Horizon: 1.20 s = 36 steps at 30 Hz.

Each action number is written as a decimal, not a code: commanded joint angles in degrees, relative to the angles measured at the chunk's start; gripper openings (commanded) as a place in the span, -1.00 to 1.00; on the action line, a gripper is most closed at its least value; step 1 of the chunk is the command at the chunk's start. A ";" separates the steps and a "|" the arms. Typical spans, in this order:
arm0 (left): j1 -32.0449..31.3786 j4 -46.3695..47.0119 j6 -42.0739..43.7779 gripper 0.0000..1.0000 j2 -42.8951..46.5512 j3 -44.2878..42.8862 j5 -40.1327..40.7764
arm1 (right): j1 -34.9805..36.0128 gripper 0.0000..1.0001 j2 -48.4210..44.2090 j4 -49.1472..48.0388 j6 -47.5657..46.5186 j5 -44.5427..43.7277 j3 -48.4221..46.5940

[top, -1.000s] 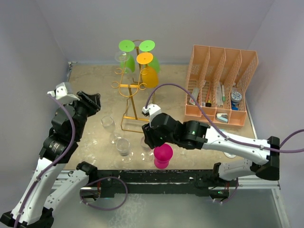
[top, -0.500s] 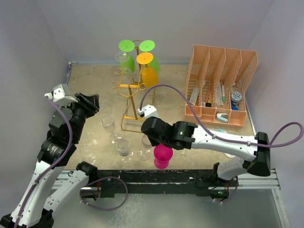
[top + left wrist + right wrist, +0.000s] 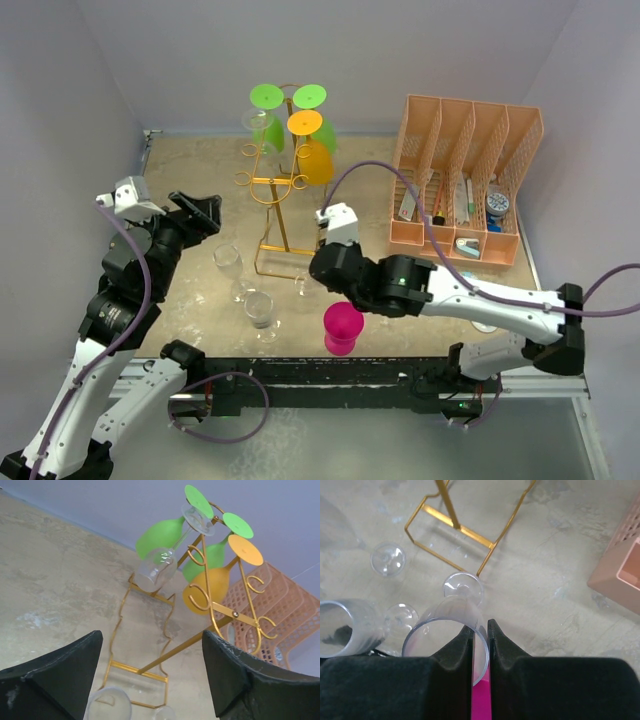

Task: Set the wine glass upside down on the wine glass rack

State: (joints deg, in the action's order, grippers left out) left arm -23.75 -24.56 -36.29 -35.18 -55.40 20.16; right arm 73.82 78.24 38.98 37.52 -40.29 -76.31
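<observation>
- Pale lilac walls close in a mottled beige, stone-look worktop (image 3: pixel 190 170).
- At its far middle we see the wine glass rack (image 3: pixel 283 190), made of thin gold wire with a central looped post, curled side hooks and a rectangular base.
- Two green glasses (image 3: pixel 268 97), an orange glass (image 3: pixel 315 160) and a clear hung glass (image 3: pixel 156 570) dangle from it bowl-down, their flat round feet uppermost.
- Our right end effector (image 3: pixel 480 626) has its black fingers pressed almost together, pinching the thin transparent wall of the wine glass (image 3: pixel 451 611) at its rim.
- That glass is not on the rack. It sits just beside the near corner of the wire base, its round foot pointing away from the wrist. We cannot tell whether the foot touches the worktop.
- Our left end effector (image 3: pixel 150 650) hangs over the left side, its matte black fingers spread wide with nothing between them, facing the rack.
- Two spare clear glasses (image 3: pixel 228 258) stand left of the held one.
- A glossy magenta glass (image 3: pixel 343 327) stands by the near edge.
- A peach mesh organizer (image 3: pixel 465 180) with four slots sits far right.
</observation>
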 commanded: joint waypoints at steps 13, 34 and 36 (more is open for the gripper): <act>0.24 10.64 -5.19 0.54 -4.84 -6.13 -22.78 | 0.18 -0.83 -31.17 -10.84 16.44 -21.38 10.81; -16.48 37.01 -25.14 0.40 -22.78 -11.30 -27.05 | 0.18 -0.81 -47.63 -43.99 7.06 -28.33 16.40; -19.96 37.78 -24.40 0.36 -25.40 -12.39 -26.04 | 0.18 -0.81 -46.89 -45.82 6.61 -27.81 16.08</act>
State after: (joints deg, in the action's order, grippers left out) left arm -36.25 8.12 -62.17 -56.60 -64.95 -9.41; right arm 73.82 30.39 4.89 46.61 -67.00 -59.64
